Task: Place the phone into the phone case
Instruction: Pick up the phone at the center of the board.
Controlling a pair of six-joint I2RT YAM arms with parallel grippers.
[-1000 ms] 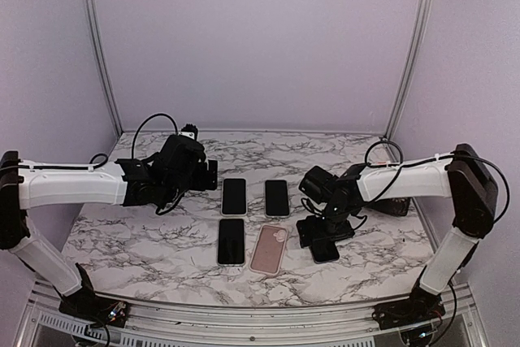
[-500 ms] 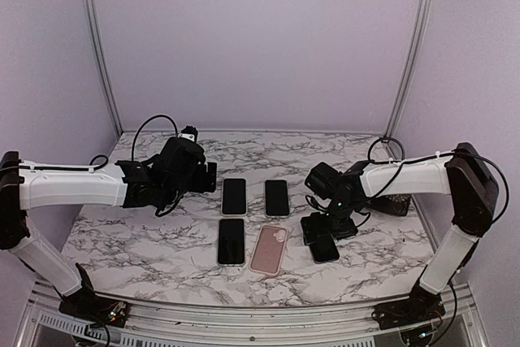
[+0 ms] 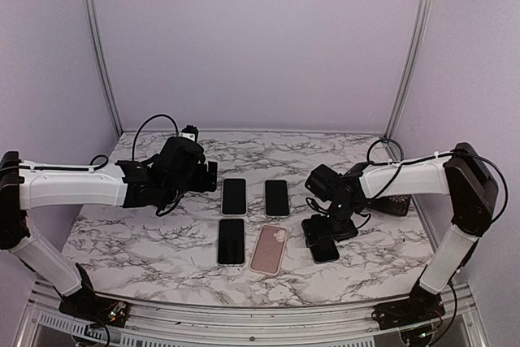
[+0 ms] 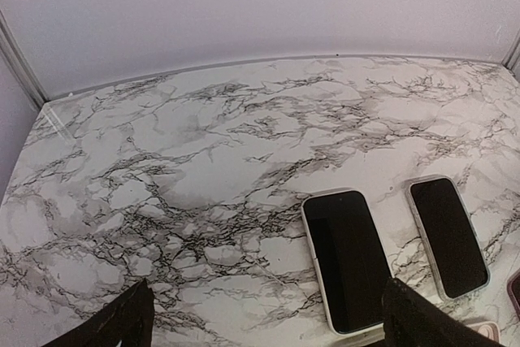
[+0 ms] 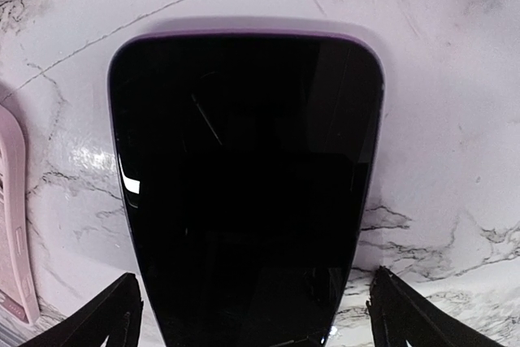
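On veined marble (image 5: 455, 119), a glossy round-cornered phone (image 5: 244, 184).

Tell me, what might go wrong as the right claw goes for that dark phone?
First, the phone lies flat on the marble table, with the open right gripper straddling it, so its fingers may scrape the marble or slip off the thin edges. Second, the pink case lies close beside the phone, not touching it. A finger coming down on that side could nudge the case askew, making insertion harder.
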